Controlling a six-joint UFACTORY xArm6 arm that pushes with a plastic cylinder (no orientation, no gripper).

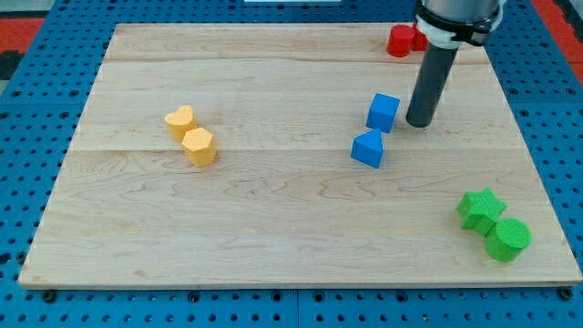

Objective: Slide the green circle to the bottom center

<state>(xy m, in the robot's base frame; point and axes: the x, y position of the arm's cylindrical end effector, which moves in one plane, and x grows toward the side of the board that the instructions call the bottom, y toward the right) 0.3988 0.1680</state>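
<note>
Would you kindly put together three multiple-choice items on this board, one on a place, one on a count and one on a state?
1. Where is the green circle?
A. the view's top left corner
B. the view's bottom right corner
C. the board's centre

2. How many blue blocks are on the wooden board?
A. one
B. two
C. four

3. How does my tip stand to the green circle?
A. pressed against it
B. resting on top of it
C. well apart from it, up the board

Answers:
1 B, since it lies near the board's lower right edge, touching the green star.
2 B, since only the blue cube and the blue wedge-like block show.
3 C, since my tip sits just to the view's right of the blue cube, far above the green pair.
</note>
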